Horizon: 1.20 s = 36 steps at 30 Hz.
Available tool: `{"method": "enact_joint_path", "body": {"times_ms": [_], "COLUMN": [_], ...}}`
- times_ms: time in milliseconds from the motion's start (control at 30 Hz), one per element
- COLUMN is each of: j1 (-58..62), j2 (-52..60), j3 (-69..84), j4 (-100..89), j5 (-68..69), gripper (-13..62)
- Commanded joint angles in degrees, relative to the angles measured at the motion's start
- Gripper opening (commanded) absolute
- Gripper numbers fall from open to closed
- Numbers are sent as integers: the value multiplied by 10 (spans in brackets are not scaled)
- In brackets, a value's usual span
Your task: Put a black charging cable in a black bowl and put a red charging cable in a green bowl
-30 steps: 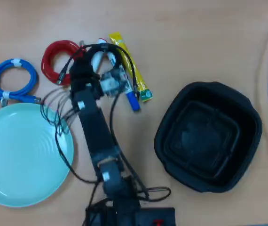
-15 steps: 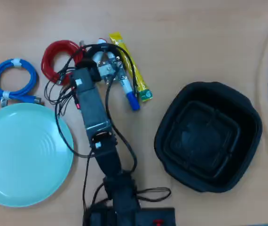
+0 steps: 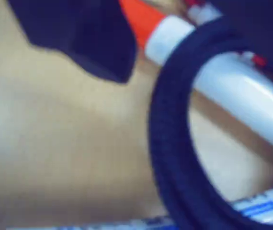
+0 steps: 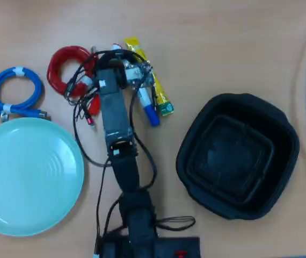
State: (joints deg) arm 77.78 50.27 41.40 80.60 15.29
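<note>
— End effector (image 4: pixel 133 72) now sits at about eleven o'clock on the surface (image 4: pixel 223 43), over the clutter; a second ago the arm leaned further left, towards the red charging cable (image 4: pixel 66 69). Its jaws are open.

— So it has swung onto the black charging cable (image 3: pixel 175 143)?

— Seems so. Up close in the wrist view, the dark loop lies across a white marker (image 3: pixel 232 91), not lifted yet.

— And the bowls?

— Both empty. Black bowl (image 4: pixel 238 156) at three o'clock, green bowl (image 4: pixel 27 177) at eight. The red coil stays at ten o'clock.
</note>
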Motion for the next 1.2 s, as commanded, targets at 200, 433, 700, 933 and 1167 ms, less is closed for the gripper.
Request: {"method": "enact_joint_path", "body": {"times_ms": [200,433,700,933,1167], "j1": [7,6,3,2,-19], "j2": [-40,-61,-68,-61,-5], "j3": [-53,-54,-58,-59,-59], "j4": [27,27,27,42,97], "j5": [4,4,6,5,4], "gripper": [468,463,94,-62,-65]}}
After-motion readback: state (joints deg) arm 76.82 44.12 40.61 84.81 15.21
